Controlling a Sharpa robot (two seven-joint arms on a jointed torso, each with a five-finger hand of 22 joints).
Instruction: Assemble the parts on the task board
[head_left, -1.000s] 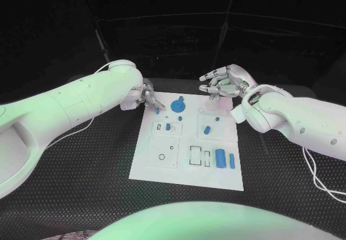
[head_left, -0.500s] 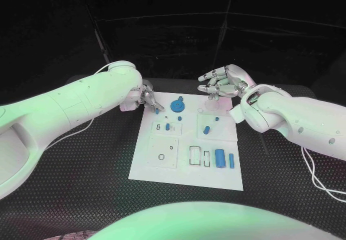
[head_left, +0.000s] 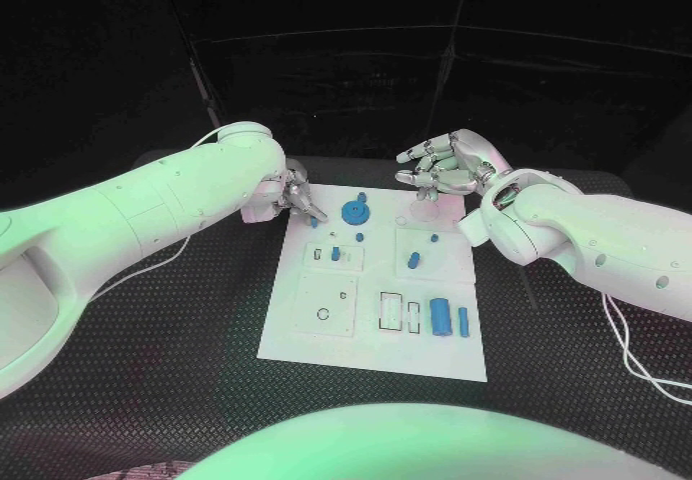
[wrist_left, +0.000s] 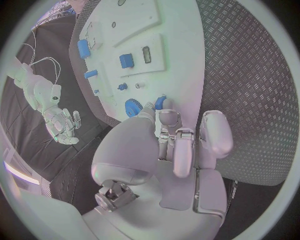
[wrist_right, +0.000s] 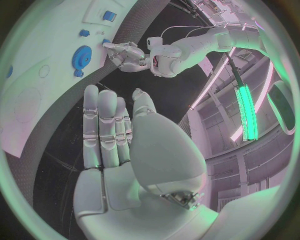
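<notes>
A: Where's the task board (head_left: 335, 325)?

B: Centre of the black table (head_left: 173, 340), long axis running roughly 12 to 6 in the head view. Near its far edge lies a round blue gear (head_left: 358, 211). Toward the near edge, a blue block (head_left: 440, 315) and a blue bar (head_left: 464, 320) both lie along 12 to 6.

A: And the left hand (head_left: 299, 200)?

B: At the board's 11 o'clock corner, fingertips about to close on a small blue peg (wrist_left: 160, 102) that touches the board; the gear sits just beside it, toward 3 o'clock.

A: The right hand (head_left: 450, 165)?

B: Raised above the far edge at about 1 o'clock, released, fingers straight, holding nothing; the gear lies toward 8 o'clock from it.
</notes>
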